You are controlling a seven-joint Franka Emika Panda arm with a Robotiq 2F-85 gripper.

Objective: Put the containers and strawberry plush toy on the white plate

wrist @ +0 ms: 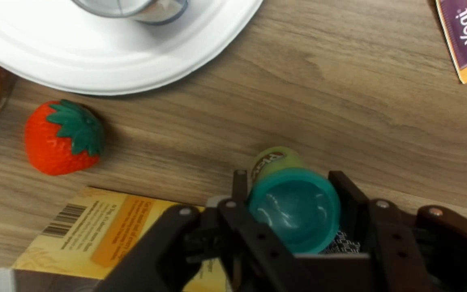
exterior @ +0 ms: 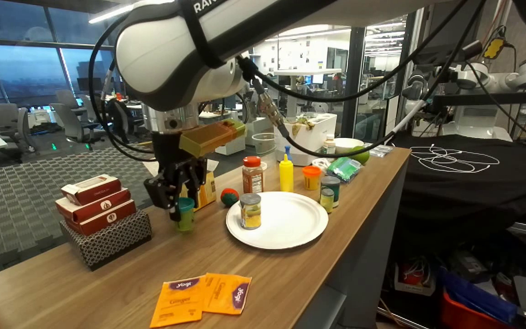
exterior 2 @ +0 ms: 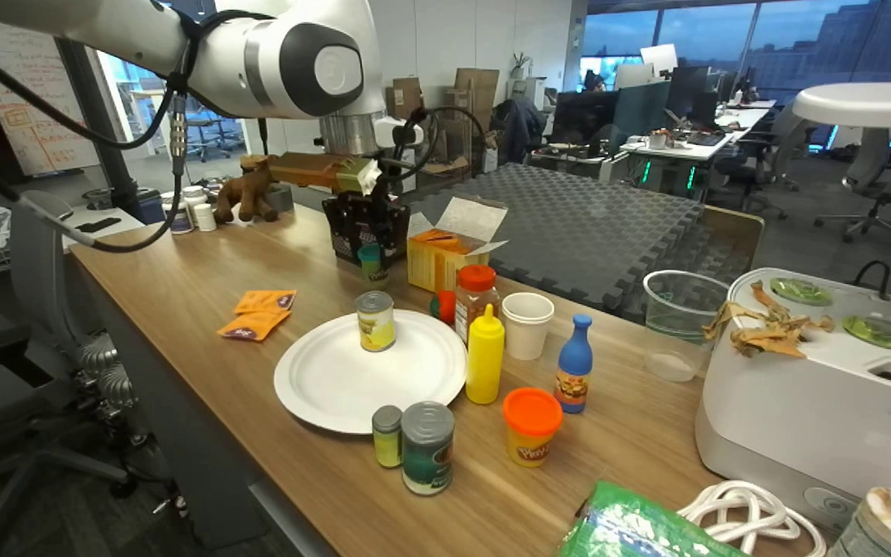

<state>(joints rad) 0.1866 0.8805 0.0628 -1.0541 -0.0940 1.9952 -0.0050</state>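
Wood-topped desk point(exterior: 121, 283); office chairs point(exterior: 73, 121) and windows point(exterior: 16, 68) behind. Gripper point(wrist: 290, 188) pinches a small tub point(wrist: 294, 215): teal lid, yellow-green body, near the yellow box point(exterior 2: 439, 267). White plate point(exterior 2: 360, 383): round, plain, ridged rim, one upright can point(exterior 2: 376, 321) on it. Strawberry point(wrist: 59, 142): red, rounded, faintly bumpy, green leaf cap, resting on the desk near the plate, apart from it. Partly hidden by the red-lidded jar point(exterior 2: 478, 290) in an exterior view. Wrist view cuts off plate and can; tub's label shows only in part. Tub's base blurred; cannot tell whether it touches the desk.
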